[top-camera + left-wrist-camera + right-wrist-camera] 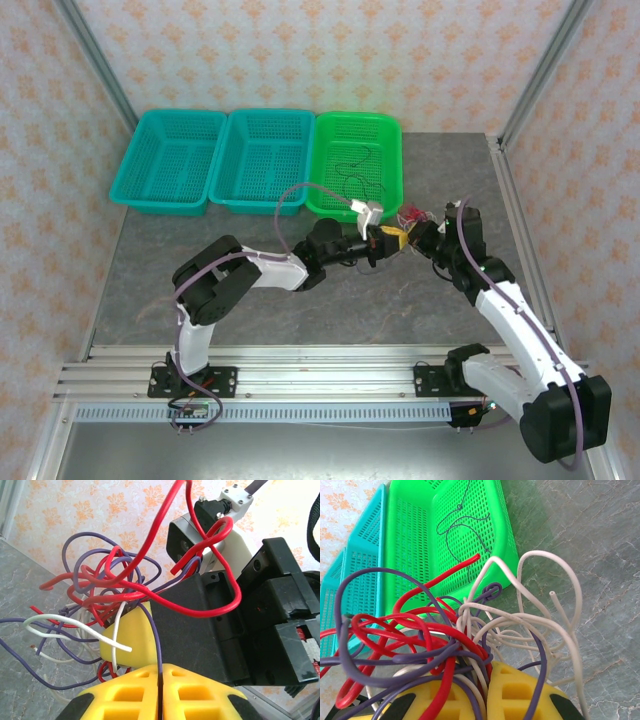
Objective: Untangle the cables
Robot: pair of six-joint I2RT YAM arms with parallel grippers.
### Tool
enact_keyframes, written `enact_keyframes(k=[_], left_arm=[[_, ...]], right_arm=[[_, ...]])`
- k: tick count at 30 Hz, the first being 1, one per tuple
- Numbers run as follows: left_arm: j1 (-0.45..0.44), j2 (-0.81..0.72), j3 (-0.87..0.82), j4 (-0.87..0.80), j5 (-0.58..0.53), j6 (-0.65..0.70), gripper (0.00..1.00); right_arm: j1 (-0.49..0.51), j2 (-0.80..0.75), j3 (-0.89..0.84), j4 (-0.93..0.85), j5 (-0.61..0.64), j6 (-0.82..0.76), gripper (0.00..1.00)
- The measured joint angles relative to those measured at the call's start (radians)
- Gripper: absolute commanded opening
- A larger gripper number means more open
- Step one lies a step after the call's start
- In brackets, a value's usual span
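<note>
Here the left gripper (pixel 160 675) is closed on one purple strand (pixel 159 650) of the cables (pixel 420 640). The right gripper (pixel 485 682) clamps several strands, and the knot sits between both, near the green basket (pixel 392 160).

1. The top external view looks down from high behind the arm bases over the whole bench (pixel 350 305), from afar.
2. The left wrist view looks along the left fingers (pixel 175 675), close on the cables (pixel 131 594), facing the right arm (pixel 260 620).
3. The right wrist view looks past the right fingers (pixel 507 682) toward the green basket (pixel 410 555), which the top view also shows.
</note>
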Motion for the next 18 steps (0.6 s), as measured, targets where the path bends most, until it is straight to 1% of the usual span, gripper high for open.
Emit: enact_keyframes(k=[2,3,4,6,7,9,10,15,16,18], left_arm=[[0.000,0.000,0.003,-0.006,0.000,0.000,0.17],[0.000,0.001,0.005,-0.009,-0.001,-0.005,0.17],[0.001,0.001,0.005,-0.010,-0.003,-0.009,0.13],[0.003,0.002,0.006,-0.010,-0.003,-0.014,0.02],[0.002,0.002,0.006,-0.011,-0.003,-0.017,0.00],[0.003,0.002,0.011,-0.019,-0.002,-0.012,0.00],[0.003,0.002,0.012,-0.021,-0.002,-0.013,0.00],[0.006,0.000,0.010,-0.021,-0.011,-0.014,0.00],[0.007,-0.005,0.005,-0.022,-0.014,-0.014,0.00],[0.010,-0.026,-0.007,-0.054,-0.022,-0.014,0.00]], right_arm=[[0.000,0.001,0.002,-0.004,0.000,0.003,0.00],[0.000,0.001,0.004,-0.007,0.000,0.004,0.00],[0.000,0.001,0.008,-0.010,0.000,0.006,0.00],[0.000,0.002,0.013,-0.012,-0.002,0.010,0.00],[0.000,0.002,0.014,-0.013,-0.001,0.012,0.00],[0.000,0.002,0.014,-0.013,0.002,0.017,0.00],[0.000,0.002,0.014,-0.013,0.004,0.018,0.03],[0.000,0.000,0.013,-0.021,0.031,0.009,0.30],[0.001,-0.003,0.006,-0.020,0.041,-0.002,0.33],[0.004,-0.005,-0.012,-0.019,0.053,-0.020,0.33]])
